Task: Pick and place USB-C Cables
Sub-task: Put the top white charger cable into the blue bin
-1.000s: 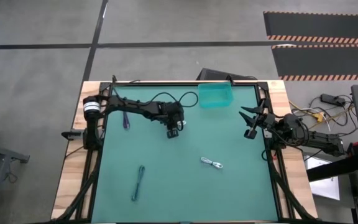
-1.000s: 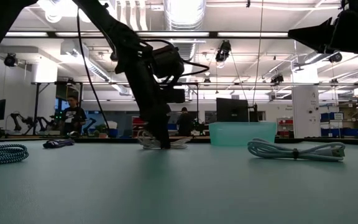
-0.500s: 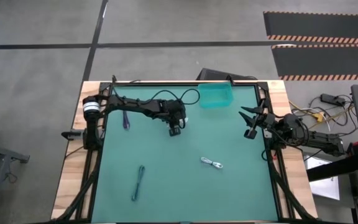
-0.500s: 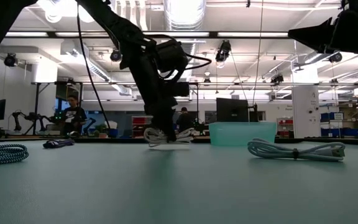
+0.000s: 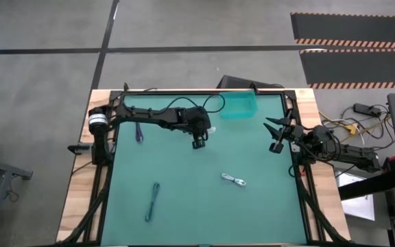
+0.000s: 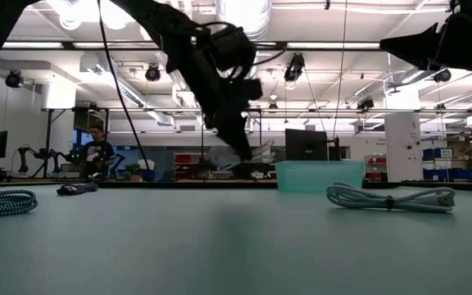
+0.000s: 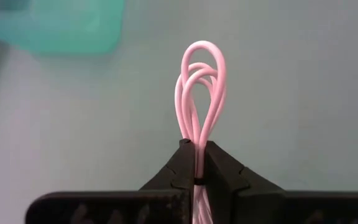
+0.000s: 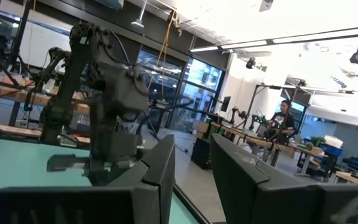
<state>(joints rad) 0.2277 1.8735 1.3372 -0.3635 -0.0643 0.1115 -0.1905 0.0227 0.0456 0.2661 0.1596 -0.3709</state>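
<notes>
The left end effector (image 5: 198,143) hangs above the green worktop (image 5: 252,213), clear of the surface, toward the far edge and a little left of the teal bin (image 5: 238,106), which sits against that edge right of centre. Its jaws are clenched on a coiled white cable (image 7: 199,87); in the left wrist view the loops stand up out of the pinched fingertips (image 7: 219,171) with the bin's corner off to one side, and in the low view the cable (image 6: 256,152) dangles in the air beside the bin (image 6: 318,174). The second white cable (image 5: 233,180) lies right of centre on open mat, well apart from every edge. A dark cable (image 5: 153,200) lies straight in the near left part, close to the left edge but not touching it. Another dark cable (image 5: 138,132) lies at the far left, just beside the left arm's base. The right end effector (image 5: 273,135) waits at the right edge of the worktop, off the mat's middle, with a plain gap between its fingers (image 8: 157,171) and nothing in them. The stretch between the left end effector and the bin is bare mat, as is the whole near right corner.
</notes>
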